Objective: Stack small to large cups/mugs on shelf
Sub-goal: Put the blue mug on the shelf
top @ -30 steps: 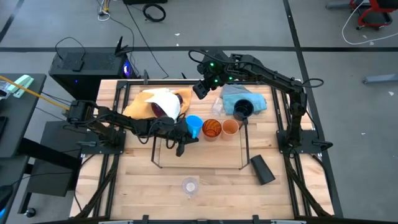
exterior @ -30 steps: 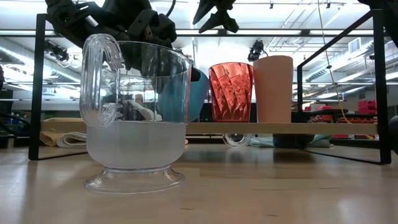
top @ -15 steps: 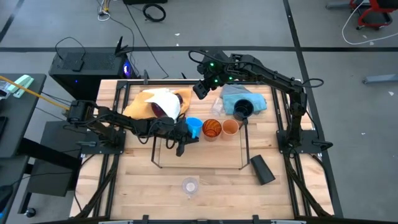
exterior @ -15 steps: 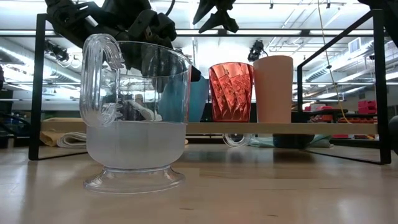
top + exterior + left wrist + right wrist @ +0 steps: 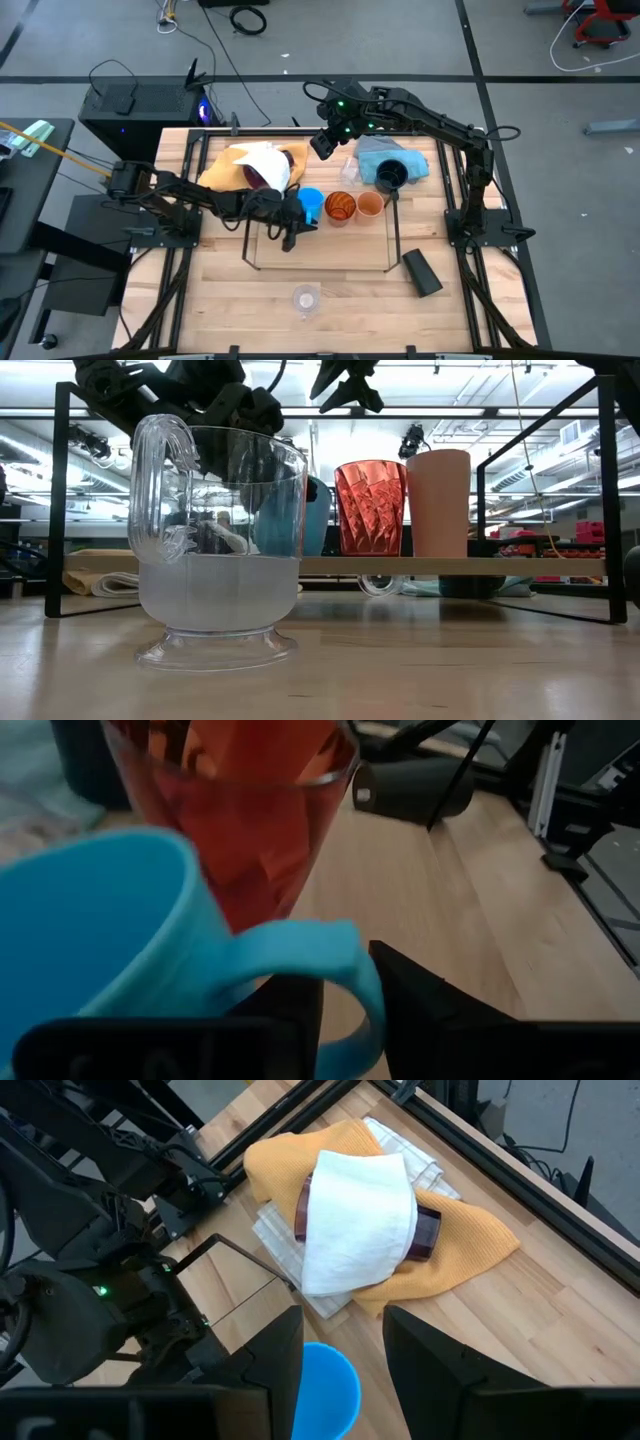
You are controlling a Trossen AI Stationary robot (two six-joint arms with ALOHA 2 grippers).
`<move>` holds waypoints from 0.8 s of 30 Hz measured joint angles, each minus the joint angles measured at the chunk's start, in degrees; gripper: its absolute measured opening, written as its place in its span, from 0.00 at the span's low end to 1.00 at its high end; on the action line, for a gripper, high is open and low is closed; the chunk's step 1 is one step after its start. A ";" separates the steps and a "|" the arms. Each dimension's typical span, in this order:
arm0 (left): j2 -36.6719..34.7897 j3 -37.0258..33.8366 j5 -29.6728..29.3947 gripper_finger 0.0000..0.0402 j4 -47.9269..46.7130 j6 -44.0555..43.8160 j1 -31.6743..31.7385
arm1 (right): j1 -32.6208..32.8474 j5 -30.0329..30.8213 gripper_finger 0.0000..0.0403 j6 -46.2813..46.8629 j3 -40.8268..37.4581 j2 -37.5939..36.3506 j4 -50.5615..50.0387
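My left gripper is a little open around the light-blue mug near the middle of the far edge of the black wire shelf. The mug is first in a row with the amber-orange tumbler and the small orange cup. My right gripper hangs open and empty above the table's far side. The navy mug stands on a blue cloth. The purple tumbler lies wrapped in white and yellow cloths. A clear cup stands near the front edge. A black cup lies on its side. My left gripper has the light-blue mug's handle loose between its two fingers. The fingers come level from the table's left. The mug stands about upright beside the amber tumbler; the clear cup hides whether its foot rests on the shelf.
The yellow cloth bundle lies at the far left, the blue cloth at the far right. The shelf's near half holds nothing. Black frame rails run along the table's left and right edges.
The light-blue mug has drawn a little away from the amber tumbler and come more upright between my left gripper's loosened fingers. My right gripper has kept still.
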 joint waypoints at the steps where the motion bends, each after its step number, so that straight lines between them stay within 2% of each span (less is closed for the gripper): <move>1: 0.00 -0.02 -0.02 0.23 -0.74 -0.20 -0.10 | 0.00 0.00 0.36 0.00 0.00 0.00 0.02; 7: -0.01 -0.02 -1.84 0.25 -1.81 -1.90 -0.92 | 0.00 0.00 0.36 -0.01 0.00 0.00 0.01; 24: 0.02 -0.09 -1.78 0.26 -1.79 -4.93 -3.55 | 0.00 0.01 0.36 0.01 0.00 0.00 0.04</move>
